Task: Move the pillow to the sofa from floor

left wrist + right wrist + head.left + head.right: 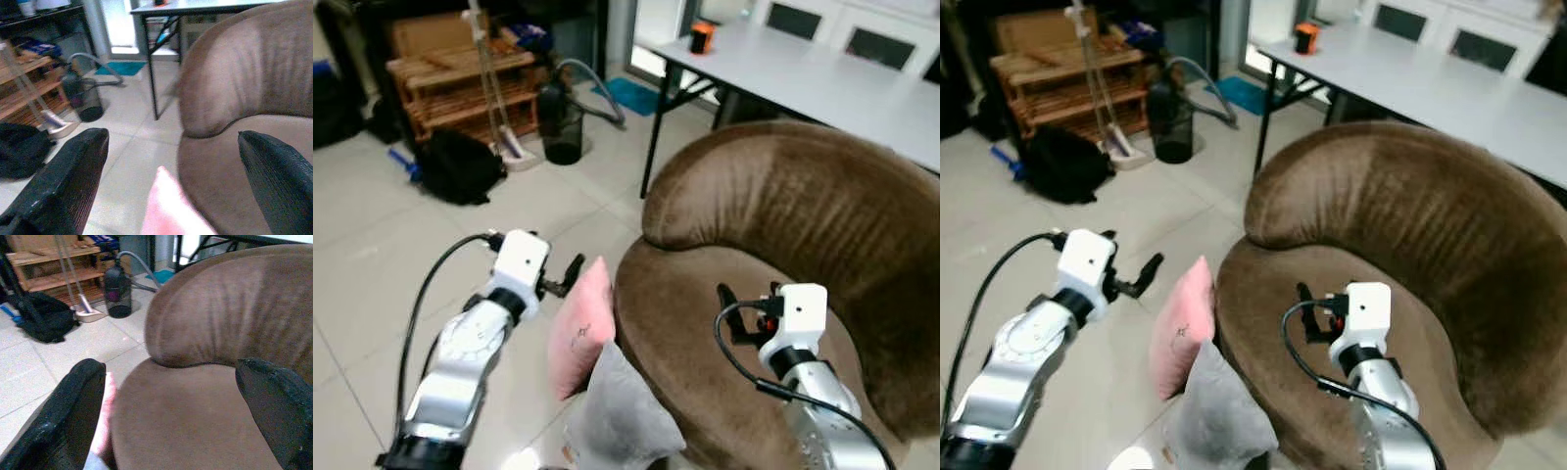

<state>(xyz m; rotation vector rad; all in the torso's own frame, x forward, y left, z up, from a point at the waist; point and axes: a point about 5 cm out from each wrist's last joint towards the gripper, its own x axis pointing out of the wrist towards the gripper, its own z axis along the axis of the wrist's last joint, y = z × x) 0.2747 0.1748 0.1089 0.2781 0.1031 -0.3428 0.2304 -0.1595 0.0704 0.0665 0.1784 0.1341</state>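
A pink pillow [582, 323] stands on edge on the tiled floor, leaning against the front left side of the round brown sofa [783, 225]. A grey pillow [617, 411] lies beside it, nearer to me. My left gripper [568, 277] hovers open just left of and above the pink pillow's top corner, apart from it. In the left wrist view the pillow [168, 205] sits low between the spread fingers [73, 181]. My right gripper [729, 311] is open over the sofa seat, holding nothing, and its wrist view catches the pillow's edge [105, 426].
A white table [822, 78] with an orange cup [702, 37] stands behind the sofa. Across the floor at the back left are a black vacuum canister [561, 122], a mop [499, 117], a black bag [460, 164] and a wooden rack [460, 83].
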